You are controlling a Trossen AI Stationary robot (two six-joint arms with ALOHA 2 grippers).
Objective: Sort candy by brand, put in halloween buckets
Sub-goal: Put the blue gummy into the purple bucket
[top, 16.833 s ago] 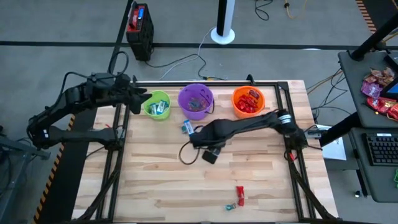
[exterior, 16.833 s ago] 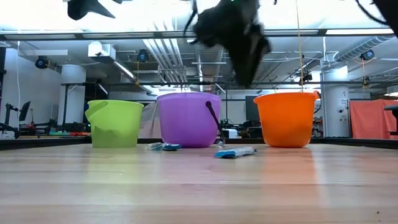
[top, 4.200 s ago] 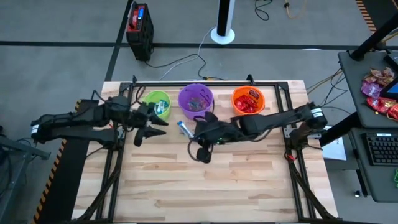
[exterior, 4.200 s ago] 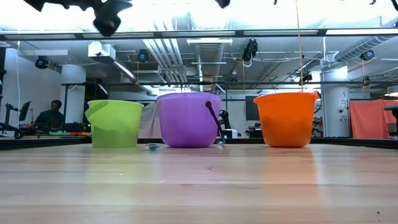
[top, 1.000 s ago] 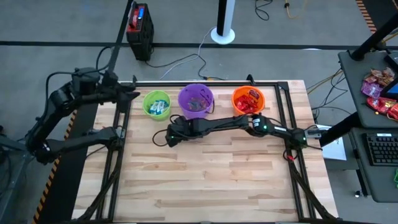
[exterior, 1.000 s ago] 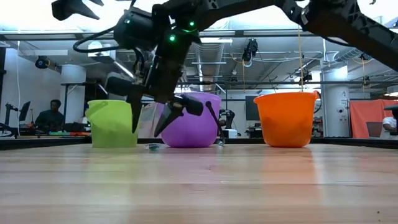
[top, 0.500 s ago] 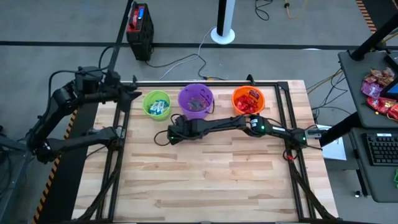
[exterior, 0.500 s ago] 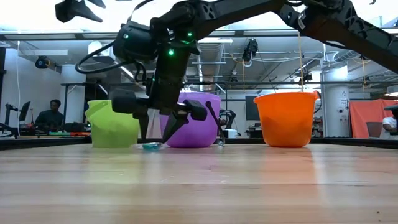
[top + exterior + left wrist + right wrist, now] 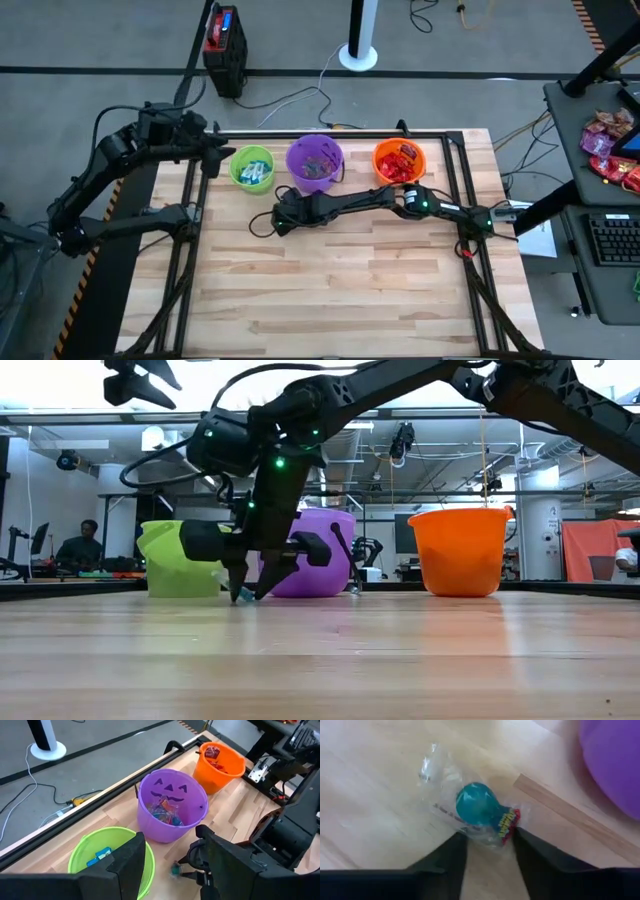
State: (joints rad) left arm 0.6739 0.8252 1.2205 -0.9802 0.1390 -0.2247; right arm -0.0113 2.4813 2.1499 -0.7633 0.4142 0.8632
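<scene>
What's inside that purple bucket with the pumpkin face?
The purple bucket holds a heap of small clear-wrapped candies in blue, green and pink. They cover the bottom, so what lies under the top layer cannot be seen.

Overhead looks straight down, low looks level (both share the buckets [image 9: 316, 162]).

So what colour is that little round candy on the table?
Teal-blue, in a clear wrapper with a red end; the candy shows best in the right wrist view.
</scene>
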